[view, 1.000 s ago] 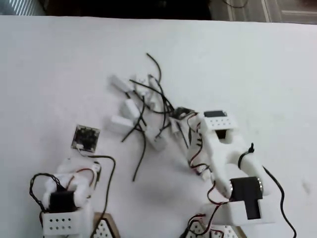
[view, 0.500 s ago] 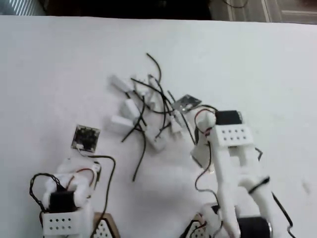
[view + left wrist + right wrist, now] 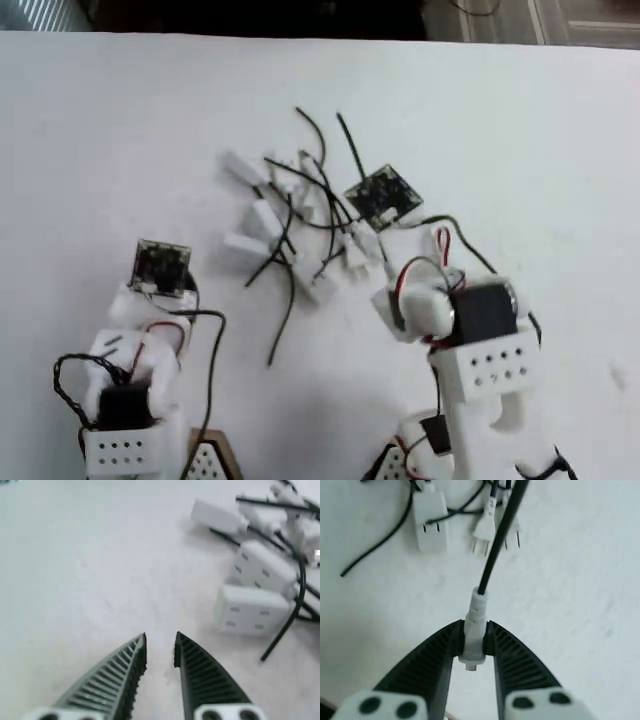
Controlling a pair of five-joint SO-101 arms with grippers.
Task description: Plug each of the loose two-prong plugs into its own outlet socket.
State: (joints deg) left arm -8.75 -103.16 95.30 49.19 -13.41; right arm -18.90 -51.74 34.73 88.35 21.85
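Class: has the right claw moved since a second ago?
Yes. The right claw, shut on a plug, has shifted from beside the socket pile toward the table's far edge.

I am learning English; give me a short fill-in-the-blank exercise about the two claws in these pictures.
1. The right claw is shut on a white plug with a ___ cord.
2. The left claw is ___ and holds nothing.
3. The outlet blocks near the left claw are ___.
Missing words: black; open; white.
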